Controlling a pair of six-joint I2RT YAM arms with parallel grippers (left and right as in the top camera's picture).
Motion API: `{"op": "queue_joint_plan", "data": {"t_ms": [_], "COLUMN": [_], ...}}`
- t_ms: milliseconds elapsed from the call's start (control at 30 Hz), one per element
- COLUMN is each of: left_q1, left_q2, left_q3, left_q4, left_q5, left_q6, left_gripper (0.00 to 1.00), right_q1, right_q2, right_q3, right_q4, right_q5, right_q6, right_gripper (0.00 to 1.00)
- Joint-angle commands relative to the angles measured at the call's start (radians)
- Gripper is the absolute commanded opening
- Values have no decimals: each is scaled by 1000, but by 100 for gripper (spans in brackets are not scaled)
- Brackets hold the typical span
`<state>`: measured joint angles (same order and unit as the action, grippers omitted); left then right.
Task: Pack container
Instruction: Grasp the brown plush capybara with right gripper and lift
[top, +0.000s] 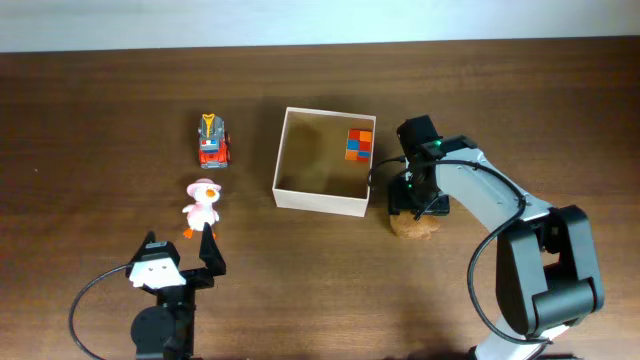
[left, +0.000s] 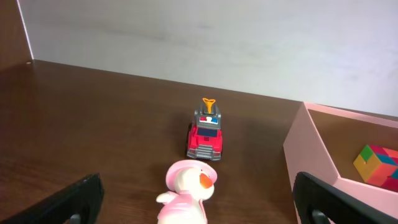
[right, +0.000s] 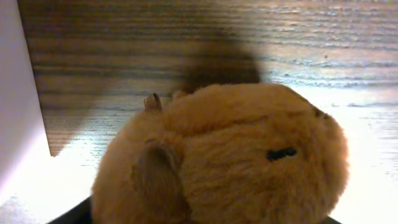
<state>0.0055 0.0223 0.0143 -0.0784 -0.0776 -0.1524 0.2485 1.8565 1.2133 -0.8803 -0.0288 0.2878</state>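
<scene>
Item 1. Square, shallow, open-topped box with thin white walls and a tan inside (top: 320, 198) (left: 309, 155): stands on the dark brown wooden surface (top: 90, 130), upper centre of the overhead frame.

Item 2. Multicoloured block-pattern cube (top: 360, 145) (left: 375, 163): lies inside the box, in its upper right corner.

Item 3. Red toy truck with an orange top piece (top: 212, 142) (left: 206, 134): stands left of the box, apart from it.

Item 4. White toy duck with a pink hat (top: 203, 207) (left: 185, 190): just below the truck in the overhead frame.

Item 5. Brown plush animal (top: 413, 227) (right: 217, 155): on the surface just beside the box's lower right corner.

Item 6. Left fingers (top: 211, 256) (left: 71, 198): spread wide, holding nothing, lower left of the overhead frame, pointed toward the duck.

Item 7. Right fingers (top: 412, 203): directly over the plush animal, which fills the right wrist view; whether they grip it cannot be told.
</scene>
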Motion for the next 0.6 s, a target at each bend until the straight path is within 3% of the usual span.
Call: {"op": "queue_joint_plan", "data": {"t_ms": [0, 100, 567], "left_q1": [2, 2, 2], "left_q2": [-5, -5, -5], "left_q3": [-5, -5, -5], "left_q4": [2, 2, 2], "left_q5": [11, 11, 11], "left_q6": [16, 16, 16], "left_gripper": [99, 99, 99], "right_q1": [-7, -7, 2], "right_q2": [-16, -24, -157], "right_q3": [-3, 19, 309], "right_q4": [-6, -32, -248], "right_q5": [-6, -5, -6], "right_q6": [10, 9, 9], "right_gripper": [58, 54, 54]}}
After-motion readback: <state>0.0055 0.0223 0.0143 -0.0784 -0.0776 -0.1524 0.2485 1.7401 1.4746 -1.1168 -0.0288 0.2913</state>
